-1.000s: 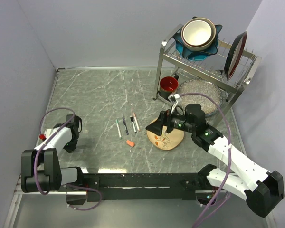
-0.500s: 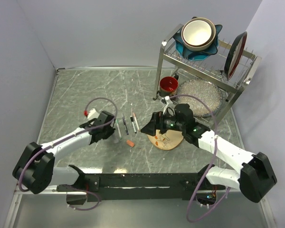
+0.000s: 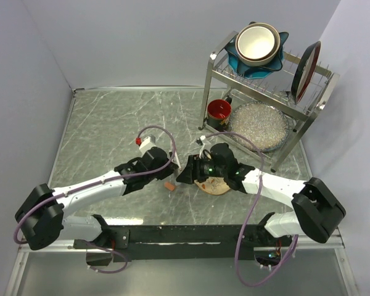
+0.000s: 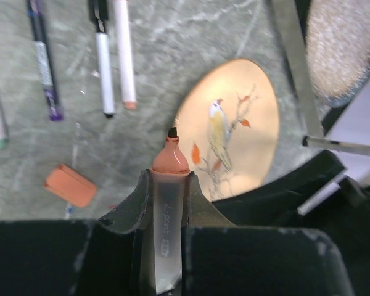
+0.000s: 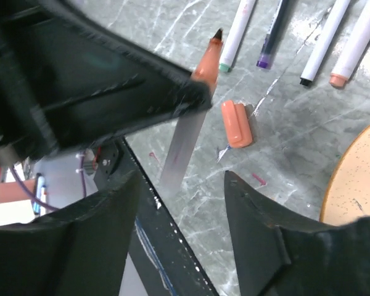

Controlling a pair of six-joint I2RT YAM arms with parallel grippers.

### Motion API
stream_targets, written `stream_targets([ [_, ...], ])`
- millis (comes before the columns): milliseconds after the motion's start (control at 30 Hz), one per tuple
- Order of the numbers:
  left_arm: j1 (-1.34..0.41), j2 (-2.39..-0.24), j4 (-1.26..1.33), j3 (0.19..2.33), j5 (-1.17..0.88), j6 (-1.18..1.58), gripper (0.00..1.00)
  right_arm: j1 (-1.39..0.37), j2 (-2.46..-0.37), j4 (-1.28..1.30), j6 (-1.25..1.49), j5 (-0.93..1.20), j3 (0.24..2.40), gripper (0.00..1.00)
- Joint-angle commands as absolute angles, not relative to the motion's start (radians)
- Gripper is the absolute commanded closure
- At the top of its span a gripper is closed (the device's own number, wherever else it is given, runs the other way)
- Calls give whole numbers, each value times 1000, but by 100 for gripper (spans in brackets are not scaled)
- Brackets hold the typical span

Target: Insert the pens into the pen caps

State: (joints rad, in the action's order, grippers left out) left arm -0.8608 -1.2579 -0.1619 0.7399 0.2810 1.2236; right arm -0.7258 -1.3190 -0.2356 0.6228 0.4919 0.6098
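Observation:
My left gripper is shut on a pen with a pale barrel and an orange nib end pointing forward, held above the table. Several more pens lie side by side on the marble: a purple-tipped one, a black-tipped one, a reddish-tipped one and a green-tipped one. An orange pen cap lies flat near them. My right gripper is open and faces the left gripper. The held pen's rear end shows in its gap, untouched.
A round wooden plate painted with a bird lies just right of the pens, under my right arm. A metal dish rack with bowls, a red cup and a glittery dish stand at the back right.
The left arm has swung from the far left to the table's middle over the pens. The right gripper has moved left off the plate to meet it, and its jaws have narrowed.

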Motion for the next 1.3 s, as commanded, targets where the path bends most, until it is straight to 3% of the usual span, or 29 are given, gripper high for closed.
stream_targets([
  [0,-899,-1206,-117,767,308,1269,99,-755,-1321,-279,647,381,653,42],
  [100,-925,-1190,-133,776,331,1278,99,-758,-1309,-299,673,345,646,53],
  [133,-936,-1186,-136,776,345,1285,99,-756,-1307,-305,686,335,644,63],
  [200,-945,-1175,-135,773,353,1293,99,-761,-1305,-310,690,325,647,66],
  [567,-1005,-1183,-143,801,393,1312,99,-782,-1325,-265,681,288,676,73],
  [700,-1019,-1180,-153,813,394,1322,99,-784,-1335,-255,686,272,678,69],
  [900,-1037,-1172,-170,828,399,1371,99,-792,-1347,-273,704,252,680,71],
  [1033,-1046,-1180,-212,861,419,1355,99,-799,-1324,-262,693,212,672,100],
  [1100,-1046,-1180,-189,867,410,1281,99,-799,-1315,-265,681,224,667,100],
  [1200,-1046,-1175,-201,890,403,1194,70,-798,-1279,-296,686,253,646,100],
  [1233,-1046,-1170,-219,900,405,1143,52,-798,-1266,-304,681,250,628,100],
  [1267,-1046,-1161,-233,925,406,1117,44,-798,-1237,-305,681,247,620,100],
])
